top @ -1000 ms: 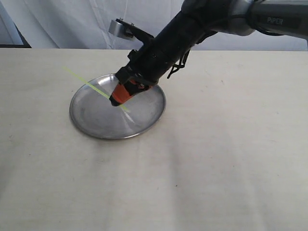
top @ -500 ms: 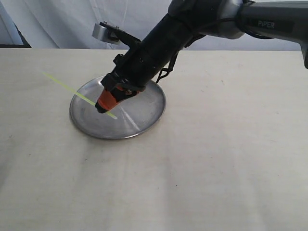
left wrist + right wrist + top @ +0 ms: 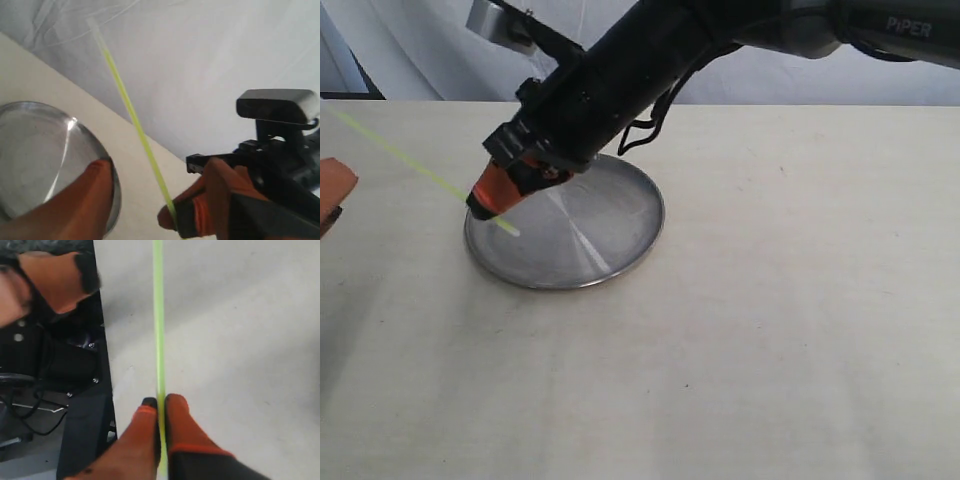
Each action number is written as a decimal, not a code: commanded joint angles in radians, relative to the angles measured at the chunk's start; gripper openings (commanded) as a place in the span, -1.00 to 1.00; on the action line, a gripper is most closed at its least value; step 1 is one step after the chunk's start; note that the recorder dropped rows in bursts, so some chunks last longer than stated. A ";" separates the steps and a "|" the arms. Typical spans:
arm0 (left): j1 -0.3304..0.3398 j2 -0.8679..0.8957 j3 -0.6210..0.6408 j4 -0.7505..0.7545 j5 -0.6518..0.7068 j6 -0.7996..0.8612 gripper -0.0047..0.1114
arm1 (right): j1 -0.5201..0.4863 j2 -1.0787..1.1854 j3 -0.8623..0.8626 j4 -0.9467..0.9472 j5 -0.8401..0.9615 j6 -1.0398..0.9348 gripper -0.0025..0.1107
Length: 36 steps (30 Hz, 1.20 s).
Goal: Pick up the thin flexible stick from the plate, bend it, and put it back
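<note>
My right gripper (image 3: 488, 203) reaches across to the left rim of the silver plate (image 3: 620, 255) and is shut on the thin yellow-green stick (image 3: 410, 163). The stick is off the plate and runs straight up and to the left, its short pale end (image 3: 508, 230) pointing down over the rim. In the right wrist view the stick (image 3: 158, 315) leaves the shut gripper (image 3: 161, 400) in a straight line. My left gripper (image 3: 334, 188) shows at the left edge and stands open (image 3: 159, 167), apart from the stick (image 3: 131, 112). The plate (image 3: 40, 150) lies beside one left finger.
A cream cloth covers the table (image 3: 770, 330). A white curtain (image 3: 440, 50) hangs behind it. The right wrist view shows the table's edge with dark equipment and cables (image 3: 50, 380) below it.
My right gripper has carried the stick left and upward, from over the plate's middle to its left rim. The left gripper has come into the exterior view at the left edge.
</note>
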 commanded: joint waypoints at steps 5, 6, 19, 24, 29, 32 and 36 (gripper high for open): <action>-0.005 0.132 -0.004 -0.071 -0.146 0.039 0.01 | 0.095 -0.012 0.001 0.003 0.003 -0.005 -0.97; -0.005 0.138 -0.004 -0.091 -0.146 0.068 0.01 | 0.099 -0.012 0.001 0.003 0.003 -0.005 -0.97; -0.005 0.142 -0.004 -0.200 -0.148 0.458 -0.92 | 0.104 -0.049 0.001 0.015 0.003 0.010 -0.97; -0.005 0.142 -0.004 -0.193 -0.148 0.486 -0.92 | 0.104 -0.075 0.001 0.058 0.003 0.010 -0.97; -0.005 0.142 -0.004 -0.188 -0.140 0.538 -0.92 | 0.104 -0.086 0.001 0.070 0.003 0.022 -0.97; -0.005 0.142 -0.004 -0.177 -0.119 0.562 -0.92 | 0.104 -0.086 0.001 0.070 0.003 0.029 -0.97; -0.005 0.142 -0.004 -0.170 -0.075 0.577 -0.92 | 0.104 -0.086 0.001 0.086 0.003 0.043 -0.97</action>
